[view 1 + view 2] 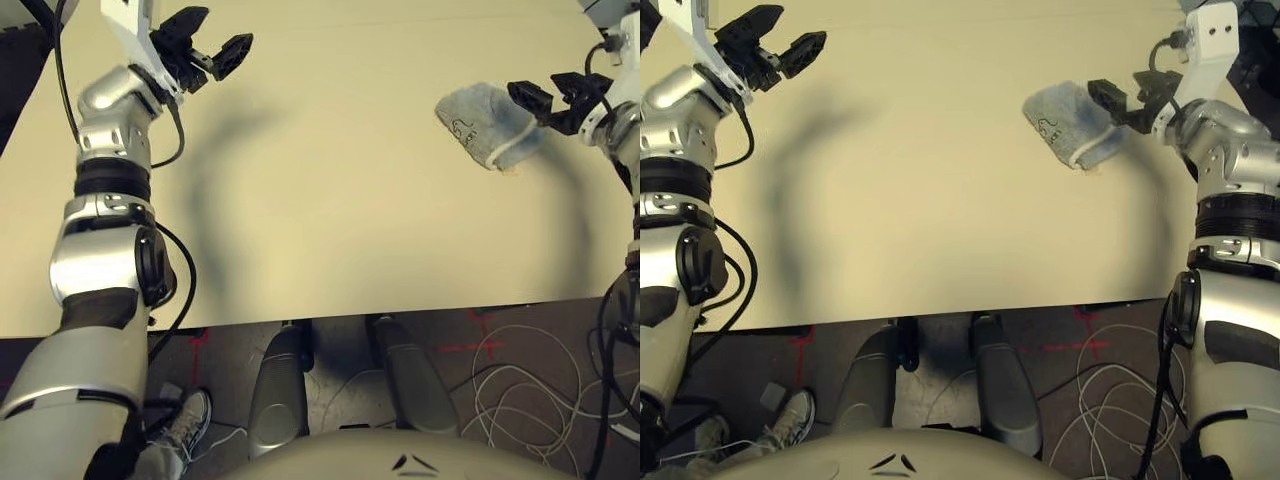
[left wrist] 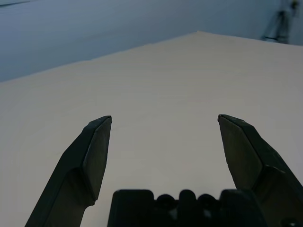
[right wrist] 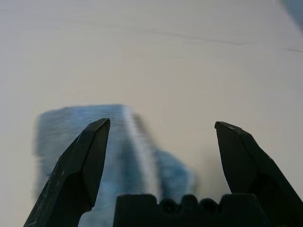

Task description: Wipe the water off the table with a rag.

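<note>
The grey-blue rag (image 1: 485,122) lies crumpled on the right part of the pale beige table (image 1: 330,200), white edging along its near side and a dark printed mark facing me. My right gripper (image 1: 548,95) is open, hovering just right of and above the rag; in the right wrist view the rag (image 3: 118,156) lies below and between the spread fingers (image 3: 85,161). At the far left, my left gripper (image 1: 215,35) hangs open over bare tabletop (image 2: 161,80), holding nothing. The water is hidden or out of view.
The table's front edge (image 1: 350,315) runs across close to me. Below it, white cables (image 1: 530,380) coil on the floor at the right, and a person's shoe (image 1: 185,420) rests at the lower left.
</note>
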